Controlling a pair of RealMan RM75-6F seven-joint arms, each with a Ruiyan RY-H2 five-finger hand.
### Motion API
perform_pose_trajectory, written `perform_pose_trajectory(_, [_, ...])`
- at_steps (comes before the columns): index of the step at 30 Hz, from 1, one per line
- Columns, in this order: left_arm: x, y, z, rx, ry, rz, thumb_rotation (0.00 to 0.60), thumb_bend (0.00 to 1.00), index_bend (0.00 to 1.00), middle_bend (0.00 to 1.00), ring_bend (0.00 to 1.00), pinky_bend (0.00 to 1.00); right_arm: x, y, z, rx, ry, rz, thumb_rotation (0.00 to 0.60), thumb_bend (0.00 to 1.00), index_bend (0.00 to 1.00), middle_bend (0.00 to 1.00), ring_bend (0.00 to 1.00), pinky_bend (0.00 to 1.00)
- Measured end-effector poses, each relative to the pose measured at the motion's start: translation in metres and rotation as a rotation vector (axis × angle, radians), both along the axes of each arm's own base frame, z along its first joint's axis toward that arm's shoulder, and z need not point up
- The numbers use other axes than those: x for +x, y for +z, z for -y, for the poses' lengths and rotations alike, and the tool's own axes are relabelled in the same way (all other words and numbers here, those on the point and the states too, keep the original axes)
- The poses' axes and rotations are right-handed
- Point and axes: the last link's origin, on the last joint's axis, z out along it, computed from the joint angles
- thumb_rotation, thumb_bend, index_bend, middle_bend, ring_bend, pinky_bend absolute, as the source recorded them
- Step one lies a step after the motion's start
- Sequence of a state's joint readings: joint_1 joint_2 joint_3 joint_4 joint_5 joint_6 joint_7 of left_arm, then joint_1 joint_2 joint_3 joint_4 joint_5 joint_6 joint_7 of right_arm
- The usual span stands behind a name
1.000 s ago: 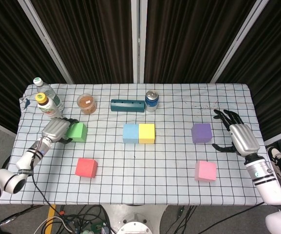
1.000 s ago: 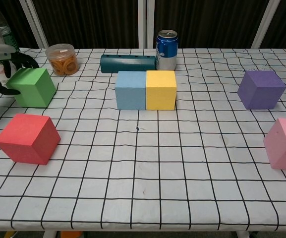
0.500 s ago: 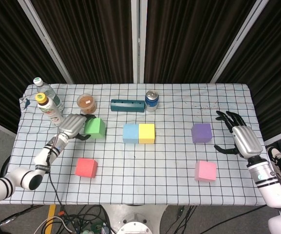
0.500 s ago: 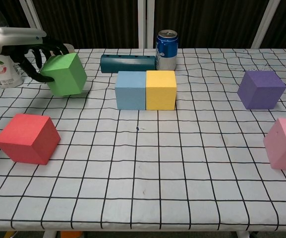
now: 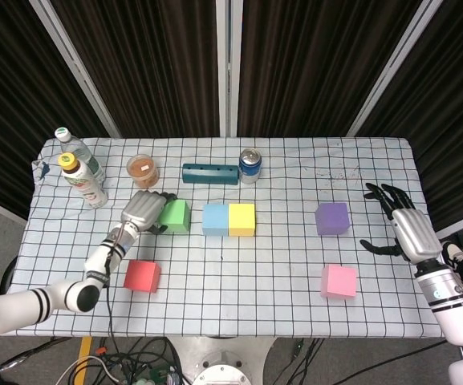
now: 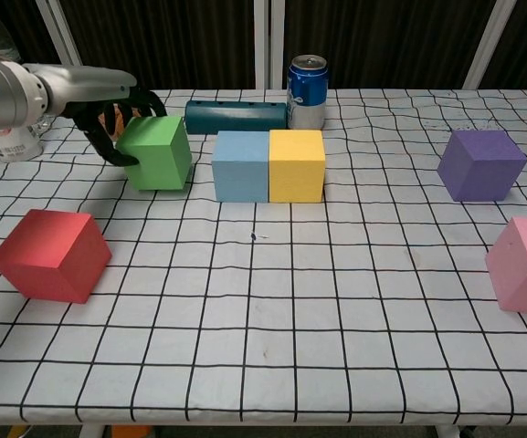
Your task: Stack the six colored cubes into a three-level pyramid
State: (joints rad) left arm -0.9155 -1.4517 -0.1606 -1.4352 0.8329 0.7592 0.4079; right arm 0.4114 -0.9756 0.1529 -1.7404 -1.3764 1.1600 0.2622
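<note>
Left of the blue cube (image 5: 215, 219), left hand (image 5: 143, 211) grips the green cube (image 5: 174, 216), arm reaching in low, cube just beside blue. Right hand (image 5: 408, 230) hovers at table edge, fingers spread, holding nothing.

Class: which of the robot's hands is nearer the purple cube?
Right. The right hand hovers open just beside the purple cube; the left hand grips the green cube across the table.

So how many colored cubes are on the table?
6: green cube in the left hand, blue cube touching yellow cube mid-table, red cube front left, purple cube and pink cube right.
</note>
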Motion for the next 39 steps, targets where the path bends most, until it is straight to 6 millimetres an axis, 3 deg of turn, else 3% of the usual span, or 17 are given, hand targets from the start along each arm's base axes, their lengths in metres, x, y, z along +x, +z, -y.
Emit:
perform_pose_trajectory(9, [0.009, -0.013, 0.005, -0.021, 0.022, -0.021, 0.600, 0.26, 0.13, 0.16, 0.18, 0.30, -0.003, 0.001, 0.000, -0.002, -0.001, 0.007, 0.600, 0.10, 0.00, 0.20, 0.00, 0.00])
perform_pose_trajectory(14, [0.012, -0.010, 0.007, -0.036, 0.012, -0.024, 0.600, 0.26, 0.13, 0.16, 0.17, 0.30, -0.004, 0.002, -0.001, -0.005, -0.001, 0.011, 0.600, 0.10, 0.00, 0.20, 0.00, 0.00])
perform_pose_trajectory(20, [0.014, -0.013, 0.003, -0.041, 0.009, -0.027, 0.600, 0.26, 0.18, 0.18, 0.17, 0.30, -0.006, 0.002, -0.001, -0.007, -0.006, 0.015, 0.600, 0.10, 0.00, 0.20, 0.00, 0.00])
perform_pose_trajectory(25, [0.014, -0.016, 0.001, -0.025, 0.011, -0.028, 0.600, 0.26, 0.29, 0.30, 0.26, 0.30, -0.007, 0.004, -0.001, -0.010, -0.009, 0.016, 0.600, 0.10, 0.00, 0.20, 0.00, 0.00])
perform_pose_trajectory(39, [0.025, -0.019, -0.001, -0.019, 0.007, -0.014, 0.600, 0.26, 0.30, 0.33, 0.28, 0.30, -0.010, 0.007, -0.003, -0.022, -0.016, 0.018, 0.600, 0.10, 0.00, 0.20, 0.00, 0.00])
